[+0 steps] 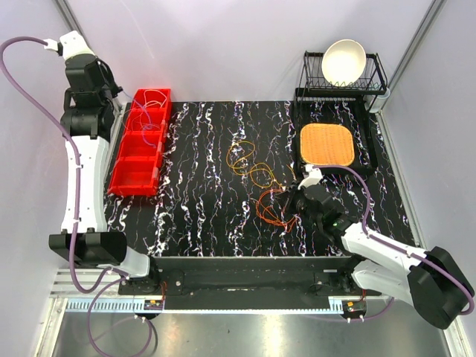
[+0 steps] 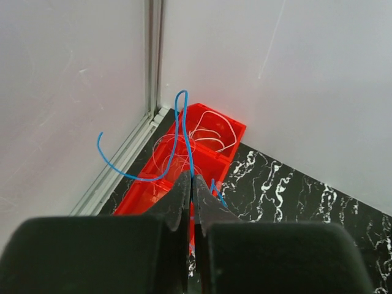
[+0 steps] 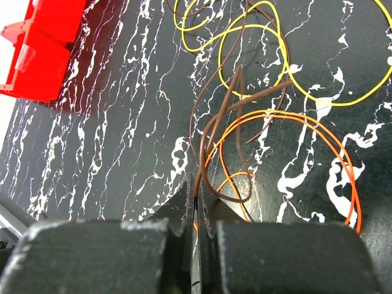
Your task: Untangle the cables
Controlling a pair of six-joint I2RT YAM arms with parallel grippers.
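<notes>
Across the black marbled table (image 1: 201, 186), seen from above, a row of red bins (image 1: 137, 175) runs along the nine o'clock edge. Its far compartment holds pale thin wires (image 1: 152, 97). At one o'clock stands a black dish rack (image 1: 375, 78) with a white bowl (image 1: 343, 61) propped in it. Just on the rack's six o'clock side lies a woven orange mat (image 1: 326, 143).

The loose cables (image 1: 253, 167) sit slightly to the three o'clock side of the table's centre. The yellow loops (image 3: 318, 95) lie toward twelve o'clock and the orange loops (image 3: 343, 165) toward six, the two overlapping.

The left arm stands raised at ten o'clock, above the far end of the bins. The left gripper (image 2: 191, 177) has its jaws pressed together on a blue cable (image 2: 184, 128). This cable rises from between the fingers, bends over, and curls away toward nine o'clock in the wrist view.

The right gripper (image 3: 196, 184) is low over the table at the five o'clock edge of the pile. Its jaws are closed tight on a brown cable (image 3: 211, 131), which arches up over the orange loops toward the yellow ones.
</notes>
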